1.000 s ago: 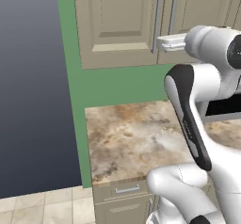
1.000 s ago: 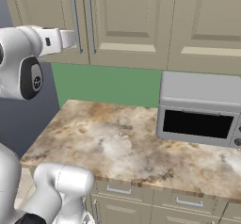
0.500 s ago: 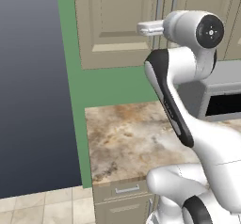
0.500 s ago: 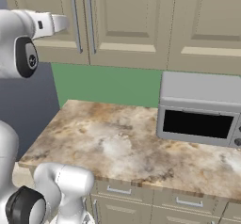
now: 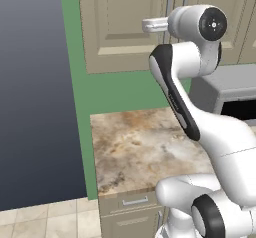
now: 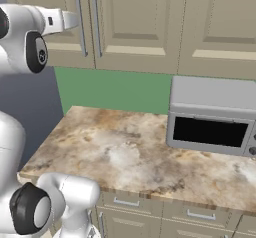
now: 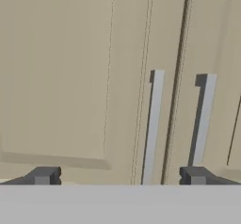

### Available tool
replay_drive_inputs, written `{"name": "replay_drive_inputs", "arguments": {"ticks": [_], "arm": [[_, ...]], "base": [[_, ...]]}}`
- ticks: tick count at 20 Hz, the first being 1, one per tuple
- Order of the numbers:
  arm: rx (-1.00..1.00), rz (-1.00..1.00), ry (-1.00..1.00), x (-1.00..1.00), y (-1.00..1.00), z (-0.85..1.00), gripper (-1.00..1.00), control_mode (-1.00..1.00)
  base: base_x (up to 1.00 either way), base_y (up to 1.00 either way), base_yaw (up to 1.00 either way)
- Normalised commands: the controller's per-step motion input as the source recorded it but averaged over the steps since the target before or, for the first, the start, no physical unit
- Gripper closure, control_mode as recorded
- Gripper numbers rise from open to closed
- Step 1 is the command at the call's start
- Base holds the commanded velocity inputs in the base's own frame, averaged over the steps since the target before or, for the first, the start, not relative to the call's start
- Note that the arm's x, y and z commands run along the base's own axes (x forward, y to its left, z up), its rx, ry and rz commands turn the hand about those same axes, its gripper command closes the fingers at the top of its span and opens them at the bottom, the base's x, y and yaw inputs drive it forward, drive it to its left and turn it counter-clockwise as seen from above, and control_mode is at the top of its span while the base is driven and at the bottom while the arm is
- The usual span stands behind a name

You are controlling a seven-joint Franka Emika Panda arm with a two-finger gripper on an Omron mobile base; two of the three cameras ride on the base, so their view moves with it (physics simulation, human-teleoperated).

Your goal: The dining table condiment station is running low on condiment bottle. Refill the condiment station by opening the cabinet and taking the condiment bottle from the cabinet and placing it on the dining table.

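Cabinet (image 7: 70, 77) doors shut before you; your gripper (image 7: 120, 176) faces the left handle (image 7: 153, 124), fingers spread apart, clamping nothing.

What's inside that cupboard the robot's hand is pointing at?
Nothing inside shows: both doors of the cabinet are closed, so its contents are hidden. Only its two silver handles appear, ahead of the open gripper.

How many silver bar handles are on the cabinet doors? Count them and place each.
2. The left handle sits on the left door, the right handle on the right door, either side of the door seam.
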Motion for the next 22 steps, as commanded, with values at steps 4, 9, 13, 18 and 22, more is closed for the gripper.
{"name": "replay_drive_inputs", "arguments": {"ticks": [4,9,13,18,22], "arm": [[0.02,0.0,0.01,0.33,0.0,0.0,-1.0,-1.0],[0.04,0.0,0.01,0.19,-0.13,0.0,-1.0,-1.0],[0.05,0.0,0.01,0.13,-0.23,0.0,-1.0,-1.0],[0.04,0.0,0.04,0.18,-0.06,-0.03,-1.0,-1.0],[0.0,0.0,0.06,0.26,0.0,-0.09,-1.0,-1.0]], "base": [[0.0,0.0,0.0],[0.0,0.0,0.0],[0.0,0.0,0.0],[0.0,0.0,0.0],[0.0,0.0,0.0]]}}
